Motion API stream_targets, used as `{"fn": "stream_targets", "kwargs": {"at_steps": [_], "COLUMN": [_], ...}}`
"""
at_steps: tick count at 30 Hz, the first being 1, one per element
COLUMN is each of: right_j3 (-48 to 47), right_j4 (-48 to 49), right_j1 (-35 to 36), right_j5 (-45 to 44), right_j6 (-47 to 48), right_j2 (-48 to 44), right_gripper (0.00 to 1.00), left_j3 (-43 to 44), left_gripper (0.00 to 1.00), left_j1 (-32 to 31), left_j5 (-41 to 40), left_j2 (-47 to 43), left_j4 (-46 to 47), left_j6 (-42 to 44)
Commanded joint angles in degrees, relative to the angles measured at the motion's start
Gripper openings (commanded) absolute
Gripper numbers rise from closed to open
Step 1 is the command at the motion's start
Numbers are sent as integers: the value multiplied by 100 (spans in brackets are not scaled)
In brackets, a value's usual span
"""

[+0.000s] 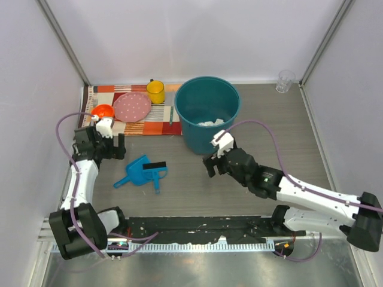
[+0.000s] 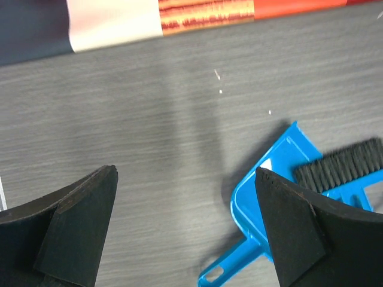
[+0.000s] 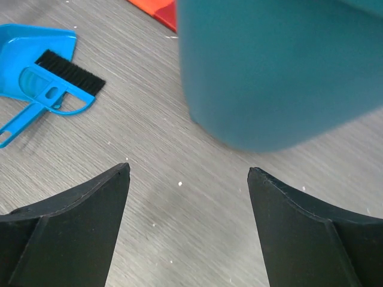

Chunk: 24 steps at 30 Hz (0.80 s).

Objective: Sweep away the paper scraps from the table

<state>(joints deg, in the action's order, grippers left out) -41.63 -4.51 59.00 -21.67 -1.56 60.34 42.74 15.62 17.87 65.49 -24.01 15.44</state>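
Crumpled white paper scraps (image 1: 210, 122) lie inside the teal bucket (image 1: 209, 110) at the back middle of the table (image 1: 269, 119). A blue dustpan (image 1: 137, 172) with a black-bristled blue brush (image 1: 157, 168) resting on it lies flat in front of the left arm. My left gripper (image 1: 119, 148) hovers open just left of the dustpan (image 2: 263, 197), nothing between its fingers (image 2: 84, 221). My right gripper (image 1: 209, 167) is open and empty over bare table, close in front of the bucket (image 3: 281, 66). Tiny white specks (image 3: 179, 183) dot the wood below it.
A striped placemat (image 1: 128, 122) at the back left carries a pink plate (image 1: 132, 107), a yellow cup (image 1: 156, 91), an orange bowl (image 1: 103, 111) and a green pen (image 1: 170, 113). A clear glass (image 1: 285, 81) stands at the back right corner. White walls enclose the table.
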Motion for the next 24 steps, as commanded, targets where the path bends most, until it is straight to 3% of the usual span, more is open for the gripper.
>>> {"fn": "stream_targets", "kwargs": {"at_steps": [1, 5, 11, 14, 18, 24], "right_j3": [339, 243, 278, 627, 1261, 2456], "right_j4": [-618, -1183, -1122, -447, 1210, 3497], "right_j1": [-476, -1809, -3156, -3851, -4509, -4968], "right_j5": [-364, -487, -601, -1022, -2075, -2403], "right_j6": [-1361, -2224, -2472, -2192, -1831, -1277], "right_j2": [-654, -436, -277, -355, -426, 91], "right_gripper": [86, 84, 84, 84, 84, 84], "left_j3": [-353, -845, -1574, -1768, -1822, -1901], "left_gripper": [100, 100, 100, 100, 100, 100], "left_j1": [-6, 3, -6, -6, -6, 3], "left_j5": [42, -46, -924, -996, -1145, -1277], "left_j2": [-423, -529, -696, -670, -582, -476], "left_j4": [1661, 2312, 3762, 4141, 4343, 4528], "left_j6": [-691, -1059, -1868, -1913, -2185, -2238]}}
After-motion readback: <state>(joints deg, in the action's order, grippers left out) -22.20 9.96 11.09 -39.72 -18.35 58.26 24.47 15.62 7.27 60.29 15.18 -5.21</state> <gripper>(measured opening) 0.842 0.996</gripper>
